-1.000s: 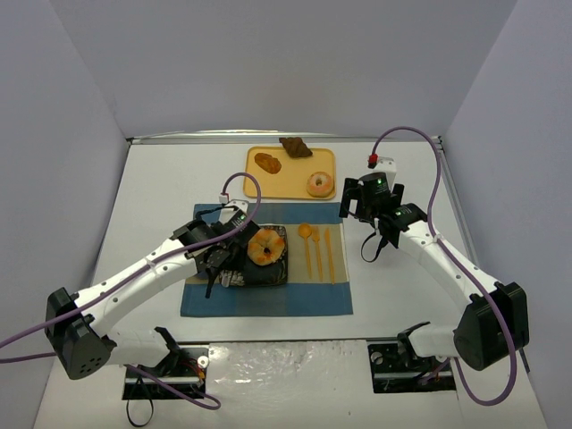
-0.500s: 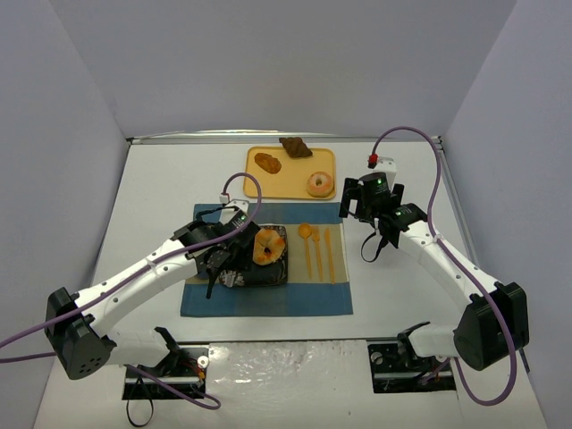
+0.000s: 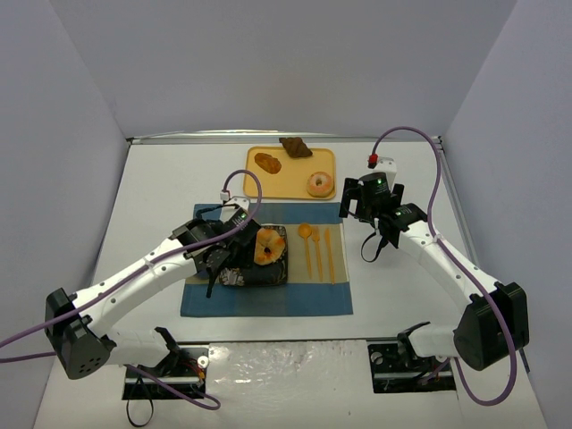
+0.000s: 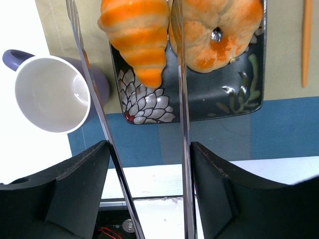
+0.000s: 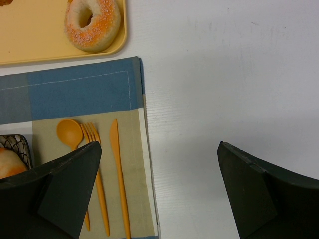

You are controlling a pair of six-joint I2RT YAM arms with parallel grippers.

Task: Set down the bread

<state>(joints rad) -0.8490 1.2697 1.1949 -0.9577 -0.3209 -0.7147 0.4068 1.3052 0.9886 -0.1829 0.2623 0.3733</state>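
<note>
- Left end effector low over dark plate, fingers parted wider than striped croissant between them, gripping nothing.
- Croissant lies on plate's left part, tight against round orange bun. Looks like bread already set down.
- Plate on blue placemat.
- In way: bun crowds right finger, white mug just left of plate. Straight lift seems safest.
- Orange cutlery right of plate.
- Right end effector wide, empty, over counter.
- Far side: yellow tray with donut.

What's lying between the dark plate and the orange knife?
An orange spoon and fork, side by side on the placemat; the right wrist view shows them clearest.
</note>
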